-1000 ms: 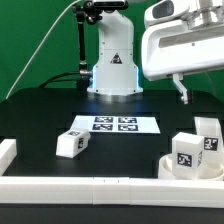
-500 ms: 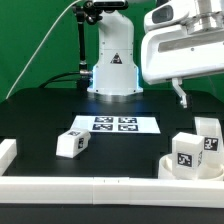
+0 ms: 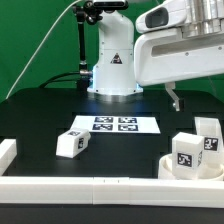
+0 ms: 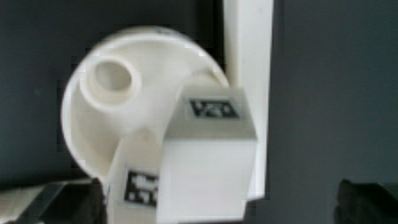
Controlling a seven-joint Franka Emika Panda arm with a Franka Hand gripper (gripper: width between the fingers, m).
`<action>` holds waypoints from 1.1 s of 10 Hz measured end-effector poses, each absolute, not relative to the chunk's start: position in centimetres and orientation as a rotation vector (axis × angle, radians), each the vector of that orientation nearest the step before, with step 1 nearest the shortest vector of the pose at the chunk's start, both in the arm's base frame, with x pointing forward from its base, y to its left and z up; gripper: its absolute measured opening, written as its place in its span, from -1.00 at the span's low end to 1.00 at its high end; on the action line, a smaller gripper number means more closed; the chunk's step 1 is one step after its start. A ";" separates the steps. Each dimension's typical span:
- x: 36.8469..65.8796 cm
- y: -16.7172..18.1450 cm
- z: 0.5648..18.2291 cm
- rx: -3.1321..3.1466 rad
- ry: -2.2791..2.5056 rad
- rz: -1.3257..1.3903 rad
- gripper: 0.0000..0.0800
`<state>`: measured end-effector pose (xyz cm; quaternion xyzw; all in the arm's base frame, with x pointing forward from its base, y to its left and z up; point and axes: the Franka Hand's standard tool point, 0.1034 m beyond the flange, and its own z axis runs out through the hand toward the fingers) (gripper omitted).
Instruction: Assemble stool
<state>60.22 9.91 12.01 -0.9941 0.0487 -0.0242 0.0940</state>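
The stool's round rimmed seat [image 3: 168, 163] lies at the exterior view's right front, against the rail. Two tagged block legs [image 3: 189, 151] [image 3: 207, 132] stand on or beside it. A third leg [image 3: 72, 142] lies left of the middle. My gripper [image 3: 176, 99] hangs high above the right-hand parts, touching nothing. In the wrist view the seat [image 4: 118, 90], with its round hole, and two tagged legs [image 4: 199, 150] lie below my gripper [image 4: 214, 205]. Its dark fingers [image 4: 61, 201] stand wide apart, open and empty.
The marker board [image 3: 113, 124] lies flat in front of the robot base [image 3: 112, 70]. White border rails run along the front [image 3: 90, 186] and at the left [image 3: 8, 150]. A rail [image 4: 249, 45] also shows beside the seat in the wrist view.
My gripper has shifted a little to the exterior view's left and slightly lower. The stool parts have not moved.
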 end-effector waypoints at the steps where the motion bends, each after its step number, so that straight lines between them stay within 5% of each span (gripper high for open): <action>1: 60.9 9.9 12.1 -2.992 -0.029 -0.123 0.62; 11: 61.2 10.8 11.8 -2.828 -1.277 -0.156 0.62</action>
